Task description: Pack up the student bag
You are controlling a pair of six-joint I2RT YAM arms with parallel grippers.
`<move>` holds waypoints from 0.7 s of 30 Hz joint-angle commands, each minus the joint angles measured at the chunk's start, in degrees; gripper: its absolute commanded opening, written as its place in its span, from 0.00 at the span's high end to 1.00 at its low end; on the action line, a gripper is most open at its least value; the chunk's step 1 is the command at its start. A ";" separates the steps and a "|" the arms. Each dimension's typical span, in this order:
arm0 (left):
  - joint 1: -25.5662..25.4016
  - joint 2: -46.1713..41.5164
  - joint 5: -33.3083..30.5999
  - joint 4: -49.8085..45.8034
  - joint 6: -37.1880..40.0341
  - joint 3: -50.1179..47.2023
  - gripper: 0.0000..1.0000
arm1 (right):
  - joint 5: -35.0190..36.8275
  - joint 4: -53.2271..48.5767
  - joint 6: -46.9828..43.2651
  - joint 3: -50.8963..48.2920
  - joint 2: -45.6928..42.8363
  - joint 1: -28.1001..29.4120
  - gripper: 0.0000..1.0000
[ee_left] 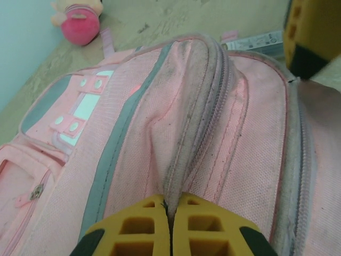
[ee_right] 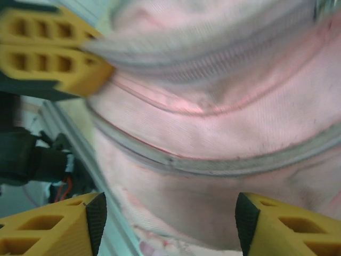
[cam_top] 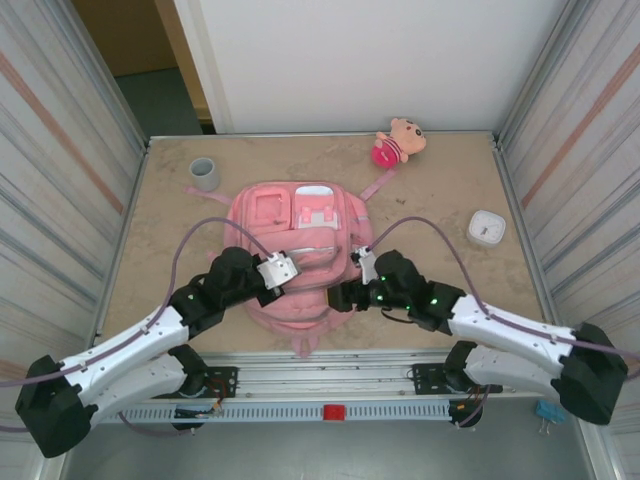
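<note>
Tabletop [cam_top: 440,190] bears student bag [cam_top: 320,265], doll [cam_top: 398,142], cup [cam_top: 205,173], box [cam_top: 487,228].

Left arm [cam_top: 140,350]: reaches from lower left of the top view toward centre, elbow bent.
Left gripper [ee_left: 170,208]: yellow fingers pressed together, pinching a fold of the student bag [ee_left: 213,133].
Right arm [cam_top: 510,330]: reaches from lower right toward centre, lying low.
Right gripper [ee_right: 170,213]: yellow fingers wide apart.

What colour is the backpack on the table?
The backpack is pink with grey trim, clearest in the left wrist view.
</note>
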 commanded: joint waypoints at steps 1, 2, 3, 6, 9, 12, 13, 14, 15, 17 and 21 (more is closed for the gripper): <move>0.39 -2.98 6.15 11.54 -2.23 -1.99 1.00 | -9.81 -8.85 -8.49 4.17 -5.51 -6.20 0.32; 0.35 -3.49 6.70 12.34 -2.40 -2.79 1.00 | -12.37 -9.82 -9.64 4.96 -6.67 -9.17 0.30; 0.35 -3.81 6.94 12.96 -2.53 -3.43 1.00 | -14.41 -10.34 -10.46 5.63 -7.29 -11.78 0.30; 0.43 -4.71 7.75 14.23 -2.72 -4.84 1.00 | -19.36 -11.07 -13.08 7.91 -6.80 -19.32 0.24; 0.57 -5.39 8.27 13.89 -2.51 -5.00 1.00 | -23.65 -10.65 -15.85 10.68 -2.21 -23.28 0.23; 0.68 -5.95 9.31 13.88 -2.44 -5.25 1.00 | -27.40 -10.54 -18.84 14.23 5.66 -24.40 0.23; 0.70 -6.14 9.72 13.95 -2.44 -5.36 1.00 | -28.47 -10.76 -20.06 15.62 8.35 -24.59 0.23; 0.65 -6.29 10.01 14.08 -2.49 -5.49 1.00 | -29.38 -10.86 -21.07 16.87 10.54 -24.69 0.23; 0.70 -6.47 10.32 14.36 -2.55 -5.63 1.00 | -30.05 -11.07 -22.12 18.29 13.40 -24.86 0.23; 0.70 -6.58 10.41 14.66 -2.82 -5.81 1.00 | -31.32 -10.83 -23.74 20.26 17.78 -25.29 0.23; 0.71 -6.34 10.70 15.27 -3.19 -6.08 1.00 | -36.52 -9.13 -25.11 22.84 24.36 -25.50 0.23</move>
